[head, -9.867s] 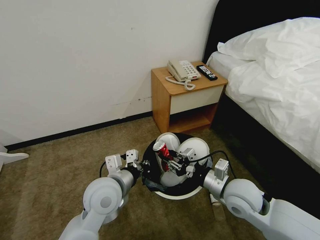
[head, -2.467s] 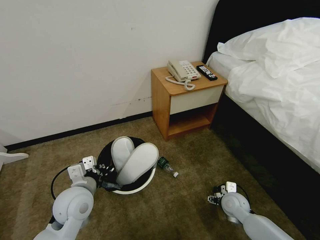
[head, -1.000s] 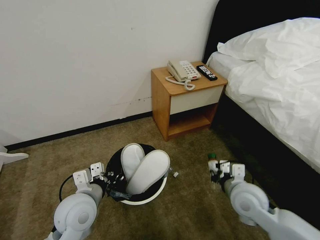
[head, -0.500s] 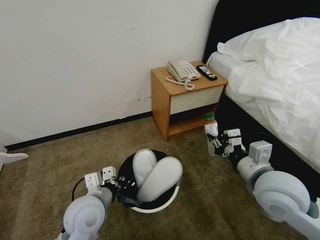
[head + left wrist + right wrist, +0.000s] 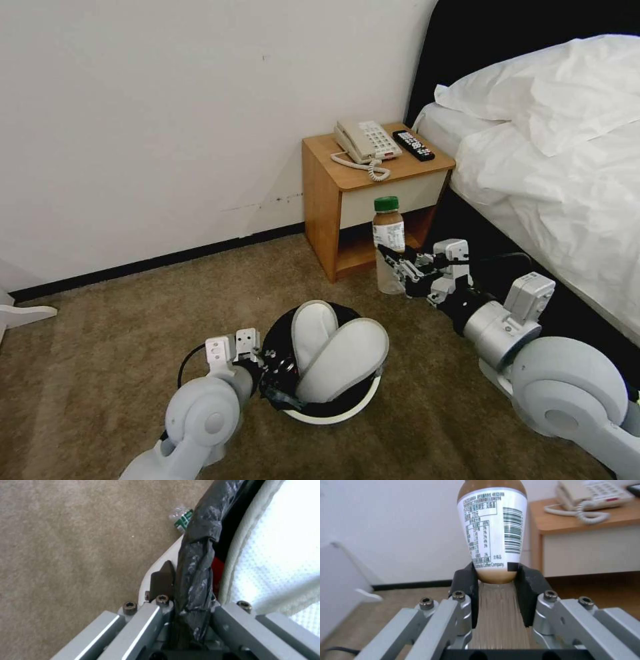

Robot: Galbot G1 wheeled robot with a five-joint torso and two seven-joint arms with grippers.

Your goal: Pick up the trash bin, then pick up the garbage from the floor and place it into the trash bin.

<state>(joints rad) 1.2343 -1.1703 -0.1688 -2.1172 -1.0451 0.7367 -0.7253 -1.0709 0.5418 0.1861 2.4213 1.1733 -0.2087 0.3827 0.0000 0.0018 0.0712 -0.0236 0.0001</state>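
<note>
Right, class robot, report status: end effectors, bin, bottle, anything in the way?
Left end effector shut on bin rim. Right end effector shut on bottle, upright, off floor. Slippers crowd bin.

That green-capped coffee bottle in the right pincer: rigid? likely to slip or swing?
The clear plastic bottle with the green cap probably holds stiff: no denting shows where the right pincer clamps its ribbed lower part. It looks light, the clear lower part empty. Gripped low and upright, it may pivot, and the smooth plastic could slip.

head view high, angled down at carpet (image 5: 100, 347), wrist views close behind each hand, nightstand (image 5: 373, 200) shared with right wrist
</note>
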